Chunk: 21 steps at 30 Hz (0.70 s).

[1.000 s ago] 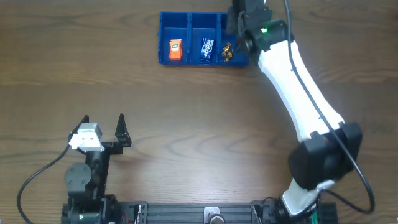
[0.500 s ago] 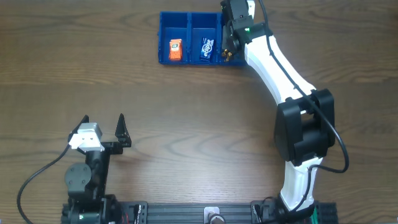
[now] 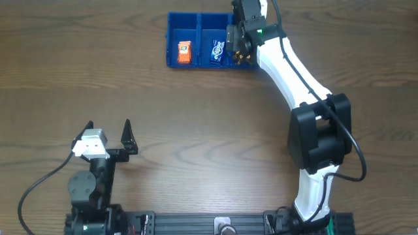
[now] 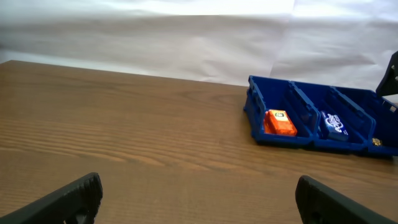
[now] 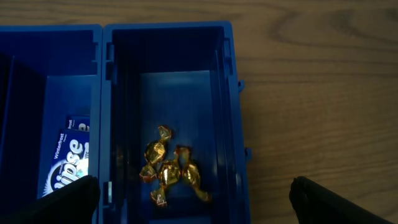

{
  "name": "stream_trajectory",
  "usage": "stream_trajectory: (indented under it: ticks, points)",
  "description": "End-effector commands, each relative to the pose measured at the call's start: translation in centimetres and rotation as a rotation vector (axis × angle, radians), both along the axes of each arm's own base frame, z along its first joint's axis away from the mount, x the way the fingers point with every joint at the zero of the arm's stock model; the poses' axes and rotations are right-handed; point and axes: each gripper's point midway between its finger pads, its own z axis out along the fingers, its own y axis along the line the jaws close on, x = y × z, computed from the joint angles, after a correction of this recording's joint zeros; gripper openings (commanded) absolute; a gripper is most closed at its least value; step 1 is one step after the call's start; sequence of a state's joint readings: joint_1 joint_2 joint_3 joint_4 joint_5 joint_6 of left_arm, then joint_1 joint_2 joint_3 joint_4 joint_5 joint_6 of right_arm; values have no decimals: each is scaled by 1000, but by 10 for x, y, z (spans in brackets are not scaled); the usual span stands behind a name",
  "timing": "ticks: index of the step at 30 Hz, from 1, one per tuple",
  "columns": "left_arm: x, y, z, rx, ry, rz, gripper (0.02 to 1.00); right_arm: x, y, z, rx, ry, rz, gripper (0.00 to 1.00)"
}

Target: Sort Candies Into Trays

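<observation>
Glossy plastic tray [image 3: 183, 26], crinkled foil candies [image 5: 169, 171], matt wood-grain table [image 3: 196, 130]

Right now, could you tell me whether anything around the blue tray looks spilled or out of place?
Nothing stands out. The blue tray sits flat, with the orange candy, the blue packet and the gold-wrapped candies each inside a separate compartment.

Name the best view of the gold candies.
Right wrist view: the gold candies lie clustered, unobstructed, in the end compartment of the tray. Top view: partly hidden by the right arm. Left wrist view: just a distant speck.
</observation>
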State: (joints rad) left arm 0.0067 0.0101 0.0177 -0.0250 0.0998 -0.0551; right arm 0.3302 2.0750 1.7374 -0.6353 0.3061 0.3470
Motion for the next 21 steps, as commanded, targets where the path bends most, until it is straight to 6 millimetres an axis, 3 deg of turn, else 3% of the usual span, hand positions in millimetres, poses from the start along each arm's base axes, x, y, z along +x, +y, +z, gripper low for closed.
stream_trajectory:
  ticks: [1,6,9,11,15,16,21]
  points:
    - [-1,1,-16,-5,53,3,998,-12,5,13,-11,8,17,998]
    - [-1,1,-16,-5,53,3,996,-32,-3,92,42,-93,64,998]
    - [-1,1,-16,-5,52,3,993,-51,-48,136,40,-134,5,998]
    - [-1,1,-16,-5,53,3,996,-66,-78,152,0,-154,-13,998]
    - [-1,1,-16,-5,53,3,993,-97,-107,163,-34,-215,-22,998]
    - [-1,1,-16,-5,52,3,996,-112,-114,161,-20,-258,-30,998]
    - [-1,1,-16,-5,53,3,996,-166,-115,141,43,-359,12,998]
